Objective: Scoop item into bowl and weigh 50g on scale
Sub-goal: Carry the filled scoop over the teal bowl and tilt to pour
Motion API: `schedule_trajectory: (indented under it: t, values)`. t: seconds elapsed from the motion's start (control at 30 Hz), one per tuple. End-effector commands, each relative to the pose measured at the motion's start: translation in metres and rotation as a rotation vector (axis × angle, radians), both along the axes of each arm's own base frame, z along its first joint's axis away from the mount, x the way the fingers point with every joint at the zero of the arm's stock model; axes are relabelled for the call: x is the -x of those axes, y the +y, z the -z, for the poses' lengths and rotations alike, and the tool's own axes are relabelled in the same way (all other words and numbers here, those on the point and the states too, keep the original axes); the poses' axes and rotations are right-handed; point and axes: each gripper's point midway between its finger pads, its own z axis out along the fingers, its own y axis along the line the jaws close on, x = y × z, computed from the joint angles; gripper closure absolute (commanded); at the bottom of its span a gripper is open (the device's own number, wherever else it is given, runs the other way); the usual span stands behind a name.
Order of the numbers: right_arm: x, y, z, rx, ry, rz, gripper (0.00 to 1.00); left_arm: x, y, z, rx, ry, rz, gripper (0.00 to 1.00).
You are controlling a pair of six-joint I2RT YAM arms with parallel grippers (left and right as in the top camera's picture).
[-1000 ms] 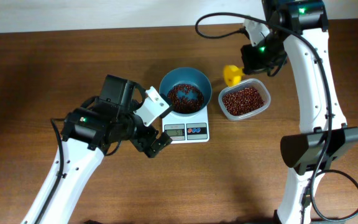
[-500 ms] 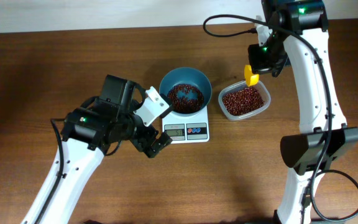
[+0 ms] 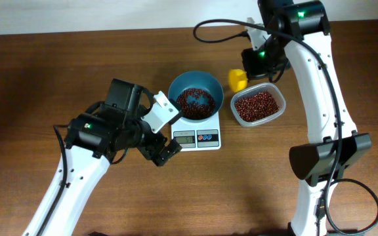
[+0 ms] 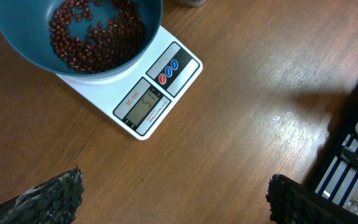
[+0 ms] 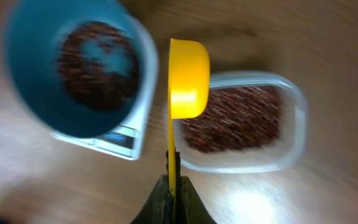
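Beans (image 3: 195,101): small oval red-brown grains, in 2 loose heaps.
1 heap lies in the smooth round teal bowl (image 3: 195,80) on 1 flat white square scale (image 3: 207,139); the other fills 1 clear rounded plastic container (image 3: 282,105) beside it. Right gripper (image 5: 173,186) is clamped on the thin handle of 1 yellow scoop (image 3: 237,79), between bowl and container. Left gripper (image 3: 165,153) gapes wide, empty, near the scale.

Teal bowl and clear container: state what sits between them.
A yellow scoop, gripped in the right fingers, hangs above the gap between bowl and container, seen in the right wrist view.
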Motion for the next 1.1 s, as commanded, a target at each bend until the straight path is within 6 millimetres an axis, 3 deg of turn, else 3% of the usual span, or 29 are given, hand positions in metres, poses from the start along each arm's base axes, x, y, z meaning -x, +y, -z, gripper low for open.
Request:
schedule_trajectory:
  t: [0.0, 0.13, 0.4, 0.67, 0.87, 1.07]
  values:
    - [0.006, 0.047, -0.027, -0.178, -0.078, -0.183, 0.96, 0.0, -0.003, -0.006, 0.019, -0.005, 0.0, 0.01]
    - [0.002, 0.067, -0.025, -0.187, -0.118, -0.255, 0.96, 0.0, -0.003, -0.006, 0.019, -0.005, 0.0, 0.01]
    - [0.001, 0.094, 0.016, -0.17, -0.04, -0.363, 0.96, 0.0, -0.003, -0.006, 0.019, -0.005, 0.0, 0.01]
    - [0.009, 0.081, 0.055, 0.005, 0.061, -0.41, 0.96, 0.0, -0.003, -0.006, 0.019, -0.005, 0.0, 0.01]
    - [0.004, 0.068, 0.06, 0.093, 0.052, -0.401, 0.96, 0.0, -0.003, -0.006, 0.019, -0.005, 0.0, 0.02]
    - [0.003, 0.068, 0.066, 0.102, 0.057, -0.436, 0.96, 0.0, -0.003, -0.006, 0.019, -0.005, 0.0, 0.01]
